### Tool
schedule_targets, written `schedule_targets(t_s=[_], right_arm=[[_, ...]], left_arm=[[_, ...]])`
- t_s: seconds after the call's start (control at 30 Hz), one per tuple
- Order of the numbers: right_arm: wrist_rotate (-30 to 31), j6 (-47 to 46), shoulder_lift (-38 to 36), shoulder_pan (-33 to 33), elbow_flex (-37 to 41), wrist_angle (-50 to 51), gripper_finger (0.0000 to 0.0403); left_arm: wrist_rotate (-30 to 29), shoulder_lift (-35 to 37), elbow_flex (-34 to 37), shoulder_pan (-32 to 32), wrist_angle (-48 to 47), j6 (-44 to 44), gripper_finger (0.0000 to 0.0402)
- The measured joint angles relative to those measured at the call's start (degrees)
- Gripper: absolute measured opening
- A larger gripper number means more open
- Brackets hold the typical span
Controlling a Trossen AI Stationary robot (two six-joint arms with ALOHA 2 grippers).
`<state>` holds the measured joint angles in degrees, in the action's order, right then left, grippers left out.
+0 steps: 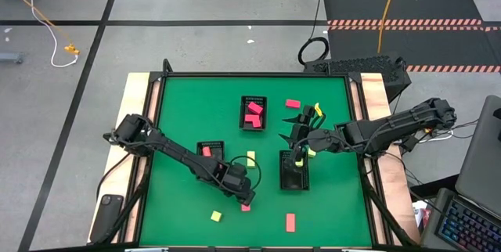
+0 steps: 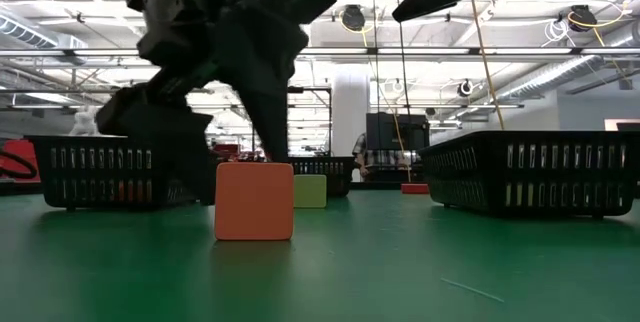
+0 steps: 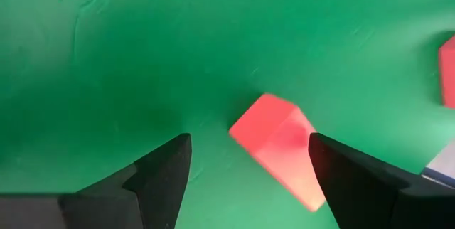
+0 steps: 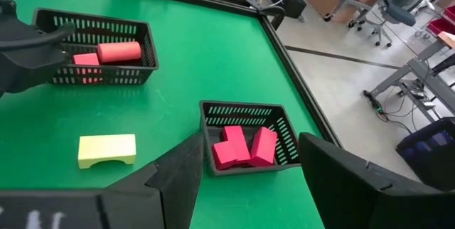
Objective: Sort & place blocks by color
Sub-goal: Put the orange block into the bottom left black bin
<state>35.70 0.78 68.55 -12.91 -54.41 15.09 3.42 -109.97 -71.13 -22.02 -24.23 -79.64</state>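
Note:
A salmon-orange cube [image 3: 281, 158] rests flat on the green table [image 1: 180, 111] near its front edge, also in the high view [image 1: 246, 207] and low view [image 2: 254, 200]. My left gripper [image 3: 249, 179] points steeply down over the cube, open, with a finger on either side of it; I see no touch. My right gripper [image 4: 249, 186] hangs open above the right black tray [image 1: 293, 175], nothing between its fingers. Pink-red blocks [image 4: 242, 147] lie in the far tray [image 1: 252, 113]. A salmon round block [image 4: 119, 50] and a cube lie in the left tray [image 1: 210, 152].
A pale yellow arch block [image 4: 106, 151] lies between the trays. Loose on the table are a yellow cube [image 1: 216, 216], a salmon bar [image 1: 290, 221] near the front edge and a red block [image 1: 293, 103] at the back.

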Motion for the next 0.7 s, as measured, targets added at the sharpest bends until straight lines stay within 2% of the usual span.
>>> schedule_targets(t_s=[0.17, 0.5, 0.7], right_arm=[[0.0, 0.3, 0.0, 0.0, 0.0, 0.0, 0.0224], [0.0, 0.4, 0.0, 0.0, 0.0, -0.1, 0.0224], [0.0, 0.6, 0.0, 0.0, 0.0, -0.1, 0.0224]], left_arm=[[0.0, 0.0, 0.0, 0.3, 1.9, 0.3, 0.0272], [-0.2, 0.0, 0.0, 0.5, 1.8, 4.0, 0.0191], [0.9, 0.0, 0.0, 0.4, 1.5, 7.5, 0.0157]])
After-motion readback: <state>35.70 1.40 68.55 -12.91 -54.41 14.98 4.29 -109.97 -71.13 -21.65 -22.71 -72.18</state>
